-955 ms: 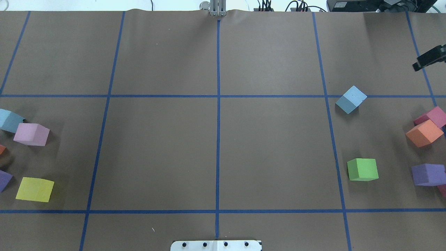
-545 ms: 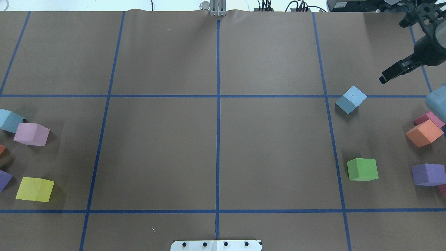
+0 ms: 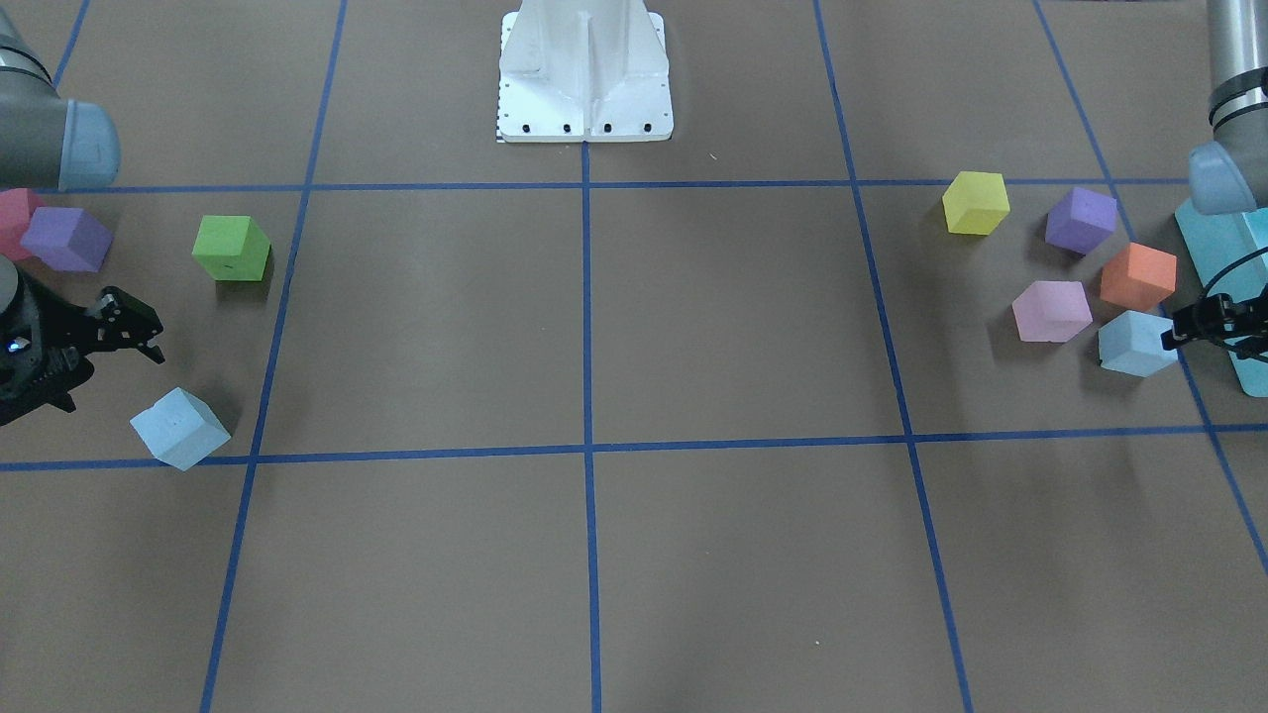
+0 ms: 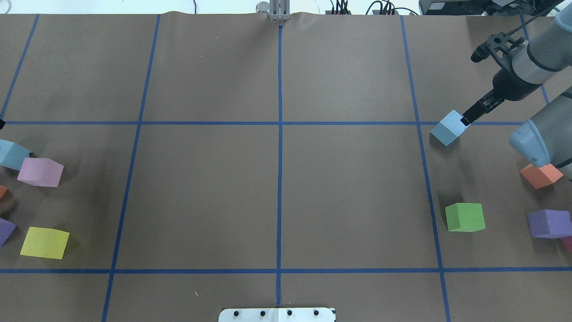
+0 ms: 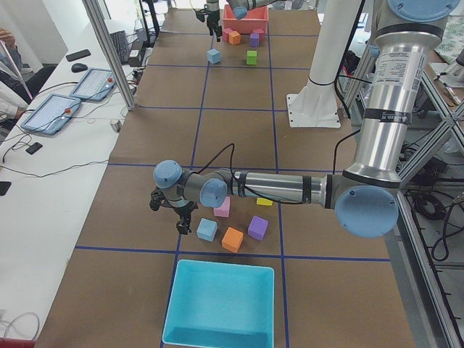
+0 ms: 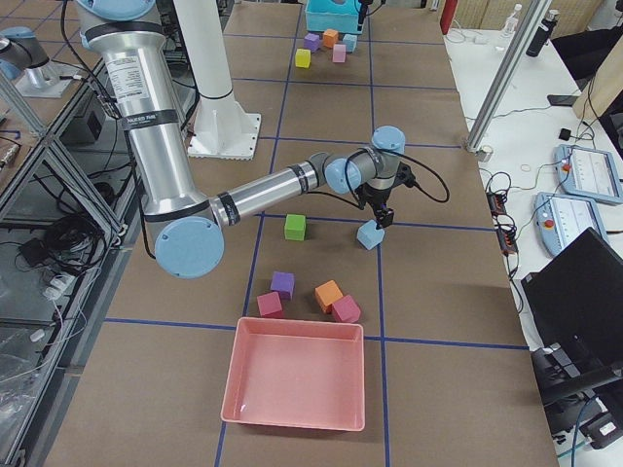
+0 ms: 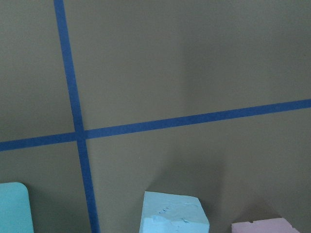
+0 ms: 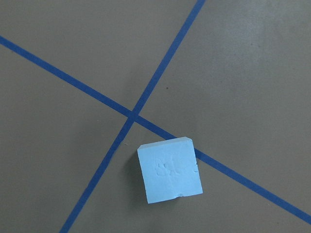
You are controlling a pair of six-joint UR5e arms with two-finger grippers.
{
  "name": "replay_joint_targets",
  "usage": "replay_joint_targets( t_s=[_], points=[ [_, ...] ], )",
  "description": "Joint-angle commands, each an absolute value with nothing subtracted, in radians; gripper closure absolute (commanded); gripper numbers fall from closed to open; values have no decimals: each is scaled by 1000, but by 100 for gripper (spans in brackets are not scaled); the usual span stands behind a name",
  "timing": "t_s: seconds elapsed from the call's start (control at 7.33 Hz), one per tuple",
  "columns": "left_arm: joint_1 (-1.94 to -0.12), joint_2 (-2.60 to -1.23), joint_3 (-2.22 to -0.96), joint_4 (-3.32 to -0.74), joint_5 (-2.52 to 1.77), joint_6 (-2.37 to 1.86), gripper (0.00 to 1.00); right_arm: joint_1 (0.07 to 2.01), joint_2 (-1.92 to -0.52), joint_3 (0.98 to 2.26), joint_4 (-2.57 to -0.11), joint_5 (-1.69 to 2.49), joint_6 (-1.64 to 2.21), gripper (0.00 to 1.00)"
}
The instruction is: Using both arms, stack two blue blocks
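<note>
- Approach step on both sides, by the look of it: neither block grasped, nothing stacked.
- Right gripper [image 4: 467, 118], fingers seemingly parted, empty. Hovers at the upper-right corner of the right arm's blue block [image 4: 450, 127] in the overhead view, above it and not around it.
- Same block alone in the right half of that view, turned cornerwise, on a blue tape line [image 8: 228, 172] just beside a crossing.
- Left gripper [image 3: 1179, 332], apparently open too, holding nothing. Sits just beside the left arm's blue block [image 3: 1134, 344] at the right edge of the front-facing view; contact or not, impossible to tell.
- Only the top of that block at the bottom edge of the left wrist view, so probably not centred over it.
- Next move, as a judgement: calls for centring each gripper over its block, turning the wrist square to the faces, lowering and closing. Then one block onto the other, likely toward mid-table.
- Crowding on the left arm's side: lilac cube [image 3: 1052, 310] just beside the block on its left in the front-facing view, orange cube [image 3: 1137, 275] just above, purple cube [image 3: 1080, 220] and yellow cube [image 3: 975, 202] farther up, turquoise box [image 3: 1214, 257] at the right edge under the arm. Leaves little room for a finger on the lilac and orange sides.
- Right arm's side open: green cube [image 4: 464, 217] well apart, lower in the overhead view.
- White pedestal [image 3: 584, 69] at top centre of the front-facing view, well apart from both blocks.
</note>
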State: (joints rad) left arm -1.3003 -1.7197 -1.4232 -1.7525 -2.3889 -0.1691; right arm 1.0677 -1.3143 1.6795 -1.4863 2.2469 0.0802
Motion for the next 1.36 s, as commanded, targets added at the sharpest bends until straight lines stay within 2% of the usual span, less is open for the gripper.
replay_joint_targets(
  t_s=[0.0, 0.41, 1.23],
  points=[
    [-1279, -1724, -1411, -1761, -2388, -178, 1, 1023, -1278, 1638, -1482, 2208, 75, 1],
    [-1272, -1729, -1408, -1761, -2388, -176, 1, 1019, -1278, 1527, -1352, 2203, 77, 2],
    [-1272, -1730, -1410, -1759, -2388, -178, 1, 986, -1279, 1497, -1341, 2207, 141, 2]
  ],
)
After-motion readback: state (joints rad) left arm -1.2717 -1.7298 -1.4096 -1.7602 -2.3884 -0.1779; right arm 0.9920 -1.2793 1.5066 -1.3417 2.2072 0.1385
